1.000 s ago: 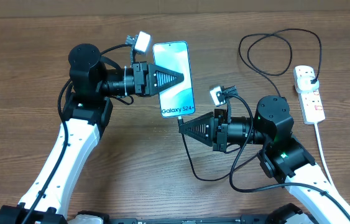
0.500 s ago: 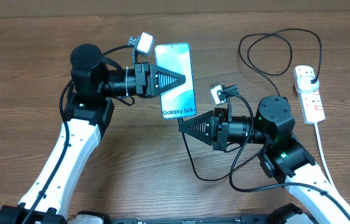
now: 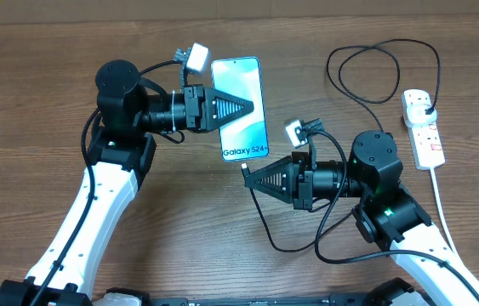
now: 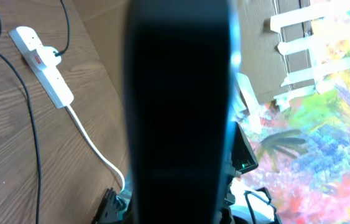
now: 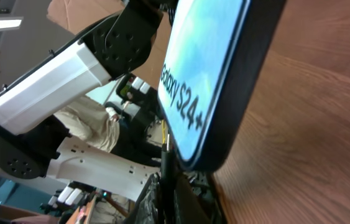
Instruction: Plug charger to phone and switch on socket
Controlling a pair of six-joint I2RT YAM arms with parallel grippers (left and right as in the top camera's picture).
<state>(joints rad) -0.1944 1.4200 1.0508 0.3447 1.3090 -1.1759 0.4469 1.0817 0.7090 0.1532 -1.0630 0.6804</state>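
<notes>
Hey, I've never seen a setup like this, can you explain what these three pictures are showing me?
These are two robot arms at a wooden table. One picture looks down from above; the other two come from small cameras on each arm's wrist. The left pincer holds a phone with a lit blue screen. The right pincer grips the tip of a thin black cable, right at the phone's lower edge; whether it is plugged in I cannot tell. The cable's other end sits in a white power strip beside the right arm.
</notes>
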